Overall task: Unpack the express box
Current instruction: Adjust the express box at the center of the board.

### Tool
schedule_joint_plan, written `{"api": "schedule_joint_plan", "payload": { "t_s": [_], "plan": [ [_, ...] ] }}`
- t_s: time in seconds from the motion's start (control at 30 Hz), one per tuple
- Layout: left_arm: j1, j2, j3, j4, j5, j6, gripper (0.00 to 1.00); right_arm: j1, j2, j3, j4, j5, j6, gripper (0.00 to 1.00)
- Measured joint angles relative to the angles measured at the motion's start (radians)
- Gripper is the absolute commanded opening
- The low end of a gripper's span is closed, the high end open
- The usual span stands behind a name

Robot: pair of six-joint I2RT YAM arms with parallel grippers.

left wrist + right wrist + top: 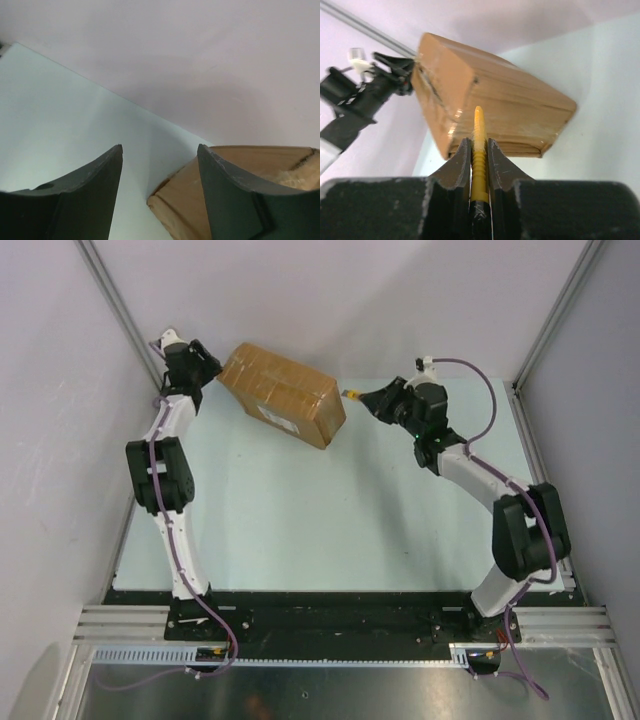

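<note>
Right claw (pixel 480 144) pinches ribbed yellow knife (pixel 478 122).

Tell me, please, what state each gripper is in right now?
Left gripper: open, beside the box, gripping nothing.
Right gripper: closed on the knife.

right gripper (pixel 479 146) clamped tight on yellow utility knife (pixel 478 122), tip aimed at near end face of express box (pixel 515 107); contact unclear. left gripper (pixel 402 75) at box's far-left corner. Pale table (pixel 605 100) to the right.
</note>
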State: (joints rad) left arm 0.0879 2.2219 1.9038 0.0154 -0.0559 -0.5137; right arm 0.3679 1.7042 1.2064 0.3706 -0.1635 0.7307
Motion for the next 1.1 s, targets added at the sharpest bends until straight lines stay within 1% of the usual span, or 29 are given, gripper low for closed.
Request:
{"api": "schedule_joint_plan", "payload": {
  "t_s": [0.1, 0.23, 0.33, 0.4, 0.5, 0.7, 0.83, 0.9, 0.97, 1.1],
  "plan": [
    [0.025, 0.060, 0.062, 0.002, 0.114, -0.026, 0.63, 0.015, -0.077, 0.000, -0.013, 0.008, -0.039, 0.00],
    [0.034, 0.069, 0.059, 0.038, 0.253, -0.056, 0.62, 0.023, -0.103, 0.022, -0.006, 0.008, -0.070, 0.00],
    [0.030, 0.048, -0.003, 0.092, 0.349, -0.085, 0.61, 0.019, -0.076, 0.045, -0.006, 0.007, -0.080, 0.00],
    [0.028, 0.018, -0.071, 0.132, 0.389, -0.100, 0.61, 0.018, -0.049, 0.060, -0.007, 0.007, -0.082, 0.00],
    [0.021, -0.063, -0.200, 0.150, 0.430, -0.108, 0.61, 0.014, 0.003, 0.087, -0.008, 0.005, -0.093, 0.00],
    [-0.010, -0.249, -0.441, 0.183, 0.451, -0.111, 0.61, -0.009, 0.038, 0.103, -0.011, 0.014, -0.117, 0.00],
    [-0.045, -0.353, -0.535, 0.188, 0.438, -0.098, 0.61, -0.045, 0.044, 0.111, -0.014, 0.016, -0.134, 0.00],
    [-0.070, -0.413, -0.578, 0.190, 0.407, -0.081, 0.61, -0.062, 0.054, 0.116, -0.010, 0.013, -0.139, 0.00],
    [-0.095, -0.473, -0.611, 0.187, 0.367, -0.056, 0.63, -0.076, 0.065, 0.119, -0.002, 0.007, -0.141, 0.00],
    [-0.129, -0.593, -0.644, 0.185, 0.269, 0.010, 0.64, -0.076, 0.079, 0.127, 0.007, -0.031, -0.141, 0.00]
  ]
}}
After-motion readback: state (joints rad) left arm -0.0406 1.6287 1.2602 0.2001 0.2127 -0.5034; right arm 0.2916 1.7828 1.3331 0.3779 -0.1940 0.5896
